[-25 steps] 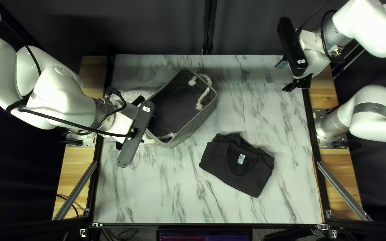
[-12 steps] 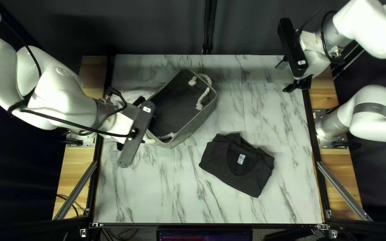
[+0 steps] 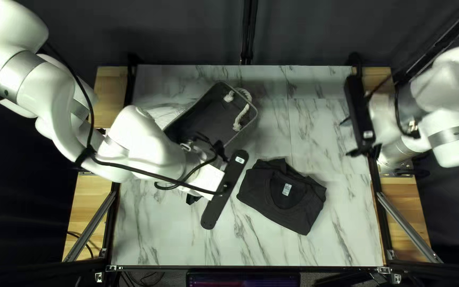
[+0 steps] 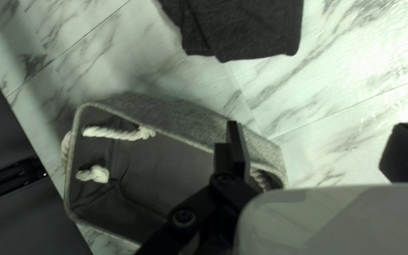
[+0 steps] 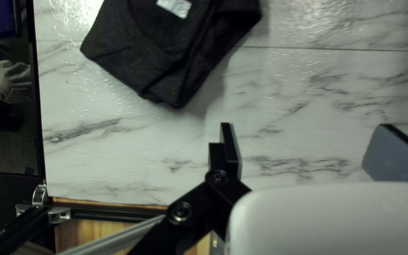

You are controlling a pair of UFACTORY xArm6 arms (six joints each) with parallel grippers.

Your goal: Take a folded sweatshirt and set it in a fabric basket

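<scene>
1. I have my left gripper [image 3: 205,172] released, fingers spread, near the fabric basket [image 3: 208,117].
2. My right gripper [image 3: 348,137] is released too, its fingers wide apart, near the right of the marbled tabletop [image 3: 320,138].
3. I see the dark folded sweatshirt [image 3: 298,207] lying on the tabletop, neckline up, outside the basket.

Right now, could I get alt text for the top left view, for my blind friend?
A folded dark sweatshirt lies on a marbled table, right of a gray basket; white robot arms reach in from both sides.
</scene>
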